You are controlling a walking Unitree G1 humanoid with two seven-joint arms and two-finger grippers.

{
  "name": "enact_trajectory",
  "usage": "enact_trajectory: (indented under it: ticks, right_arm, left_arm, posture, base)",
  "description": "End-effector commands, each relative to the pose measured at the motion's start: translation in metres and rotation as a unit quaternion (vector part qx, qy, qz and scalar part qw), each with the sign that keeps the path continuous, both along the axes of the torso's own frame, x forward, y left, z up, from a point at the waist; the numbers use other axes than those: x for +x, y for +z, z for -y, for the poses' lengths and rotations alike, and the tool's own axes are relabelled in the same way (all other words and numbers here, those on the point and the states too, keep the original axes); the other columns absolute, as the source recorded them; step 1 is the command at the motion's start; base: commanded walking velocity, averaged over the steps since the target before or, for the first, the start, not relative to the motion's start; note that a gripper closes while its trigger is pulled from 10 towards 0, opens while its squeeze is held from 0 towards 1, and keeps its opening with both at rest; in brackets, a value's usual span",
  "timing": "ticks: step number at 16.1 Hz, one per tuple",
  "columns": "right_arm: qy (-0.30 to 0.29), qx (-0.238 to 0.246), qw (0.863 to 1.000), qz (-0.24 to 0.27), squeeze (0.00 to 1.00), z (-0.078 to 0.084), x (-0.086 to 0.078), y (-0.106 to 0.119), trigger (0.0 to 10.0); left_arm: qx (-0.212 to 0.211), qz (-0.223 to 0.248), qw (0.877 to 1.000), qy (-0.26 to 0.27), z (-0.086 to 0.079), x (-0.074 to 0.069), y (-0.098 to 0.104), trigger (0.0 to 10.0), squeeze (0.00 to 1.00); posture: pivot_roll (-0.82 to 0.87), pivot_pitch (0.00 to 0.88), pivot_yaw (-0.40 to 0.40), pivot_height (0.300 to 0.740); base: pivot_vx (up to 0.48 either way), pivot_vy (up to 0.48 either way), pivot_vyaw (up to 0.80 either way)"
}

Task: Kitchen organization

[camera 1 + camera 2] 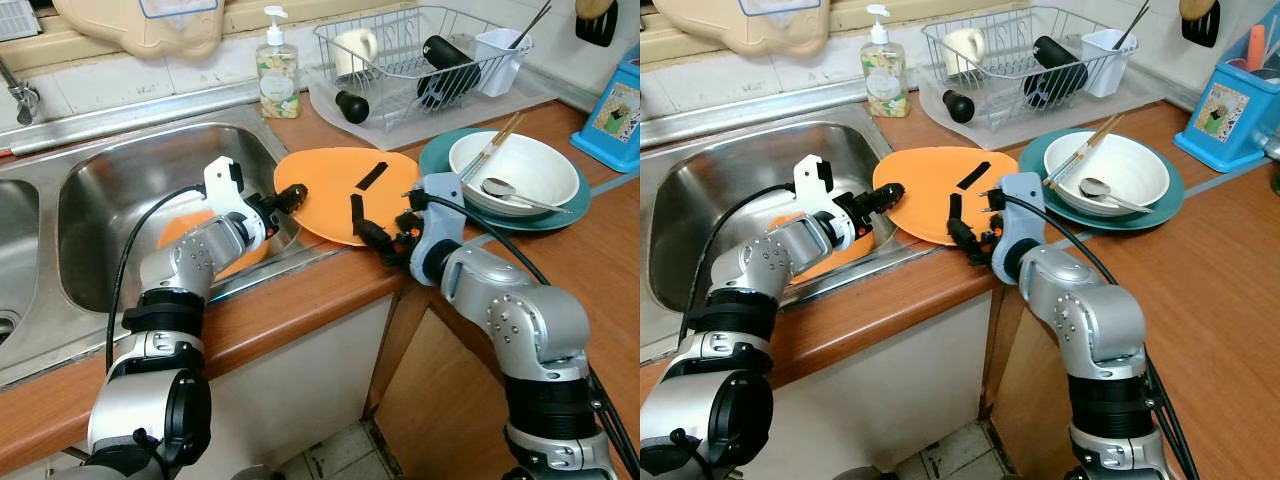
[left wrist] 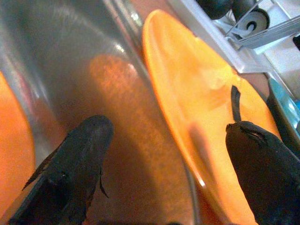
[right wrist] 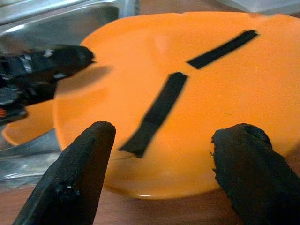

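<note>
— So where's the plate [image 1: 335, 193] sitting?

— On the tabletop [image 1: 300, 300], its edge overhanging the sink [image 1: 110, 190] rim. Two black strips [image 3: 157, 112] lie on its face. The left end effector [image 1: 288, 196] is at the plate's sink-side edge, fingers spread, one finger over the basin and the other over the plate's face; it grips nothing yet. The right end effector [image 1: 368, 232] is at the near edge, also spread and empty, with the rim lying just behind its fingertips.

— Anything else close by?

— A second orange plate [image 1: 180, 230] lies in the basin below the left end effector. Just beyond the right one sits a teal plate [image 1: 575, 205] carrying a white bowl [image 1: 520, 165] with a spoon [image 1: 500, 188] and chopsticks [image 1: 492, 145]. Farther off are a drying rack [image 1: 420, 50] and a soap bottle [image 1: 277, 75].

— How should the pick go?

— My read is that the overhang is the opening. The left finger over the basin can pass under the rim while the other stays on top, then close squarely on the edge. The right end effector could steady the near rim so the plate doesn't skid toward the bowl. Lift level; a tilted plate could slip out, and the strips may slide.
</note>
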State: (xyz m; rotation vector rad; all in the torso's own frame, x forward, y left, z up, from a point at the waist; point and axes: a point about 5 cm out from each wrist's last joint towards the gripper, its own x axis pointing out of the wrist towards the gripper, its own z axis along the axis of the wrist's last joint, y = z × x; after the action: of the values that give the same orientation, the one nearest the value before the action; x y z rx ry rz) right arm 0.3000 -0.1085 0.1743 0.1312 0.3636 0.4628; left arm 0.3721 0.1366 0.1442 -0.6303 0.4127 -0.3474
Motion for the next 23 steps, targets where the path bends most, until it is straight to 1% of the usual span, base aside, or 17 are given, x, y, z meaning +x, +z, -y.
enact_trajectory:
  ticks: [1,2,6,8,9,10,11,14,17,20,23]
  right_arm:
    - [0.021,0.007,1.000,0.007,0.00,-0.006,-0.001,0.002,10.0]
    - [0.033,0.009,0.999,0.013,0.00,-0.008,-0.002,0.003,10.0]
    - [0.071,0.014,0.997,0.035,0.00,-0.016,-0.005,0.007,10.0]
    - [0.083,0.014,0.995,0.044,0.00,-0.019,-0.007,0.008,10.0]
    - [0.088,0.014,0.995,0.049,0.00,-0.020,-0.008,0.009,10.0]
    - [0.089,0.013,0.995,0.052,0.00,-0.020,-0.008,0.010,10.0]
    - [0.088,0.006,0.995,0.056,0.00,-0.017,-0.009,0.010,10.0]
    - [0.082,-0.025,0.994,0.062,0.00,-0.003,-0.013,0.010,10.0]
    - [0.095,-0.050,0.992,0.066,0.00,0.010,-0.020,0.011,10.0]
    - [0.135,-0.065,0.986,0.072,0.00,0.015,-0.032,0.012,10.0]
    - [0.153,-0.073,0.983,0.074,0.00,0.021,-0.040,0.011,10.0]
  left_arm:
    - [-0.012,0.007,1.000,0.001,0.001,0.002,0.003,10.0,0.00]
    - [-0.021,0.008,1.000,0.001,0.002,0.003,0.004,10.0,0.00]
    - [-0.025,-0.004,1.000,-0.009,0.007,0.003,-0.001,10.0,0.00]
    - [-0.047,-0.004,0.999,-0.012,0.010,0.003,-0.001,10.0,0.00]
    - [-0.054,0.000,0.998,-0.017,0.012,0.003,0.000,2.8,0.00]
    - [-0.058,0.002,0.998,-0.019,0.014,0.004,0.001,2.8,0.00]
    - [-0.062,0.008,0.998,-0.025,0.016,0.004,0.002,0.0,0.00]
    - [-0.072,0.019,0.997,-0.031,0.018,0.004,0.005,0.0,0.00]
    - [-0.081,0.023,0.996,-0.033,0.019,0.005,0.006,0.0,0.00]
    - [-0.092,0.030,0.995,-0.031,0.018,0.006,0.009,0.0,0.00]
    - [-0.101,0.035,0.994,-0.024,0.016,0.007,0.010,0.0,0.00]
  posture:
    - [-0.16,0.000,0.090,0.740]
    - [-0.16,0.000,0.090,0.740]
    - [-0.16,0.000,0.094,0.740]
    - [-0.17,0.000,0.095,0.740]
    - [-0.17,0.000,0.095,0.740]
    - [-0.17,0.000,0.095,0.740]
    - [-0.17,0.000,0.095,0.740]
    - [-0.17,0.000,0.099,0.740]
    - [-0.18,0.000,0.100,0.740]
    - [-0.18,0.000,0.100,0.740]
    - [-0.18,0.000,0.101,0.740]
  base:
    - [0.000,0.000,0.00]
    - [0.000,0.000,0.00]
    - [0.000,0.000,0.00]
    - [0.000,0.000,0.00]
    - [0.000,0.000,0.00]
    - [0.000,0.000,0.00]
    - [0.000,0.000,0.00]
    - [0.000,0.000,0.00]
    - [0.000,0.000,0.00]
    - [0.000,0.000,0.00]
    - [0.000,0.000,0.00]
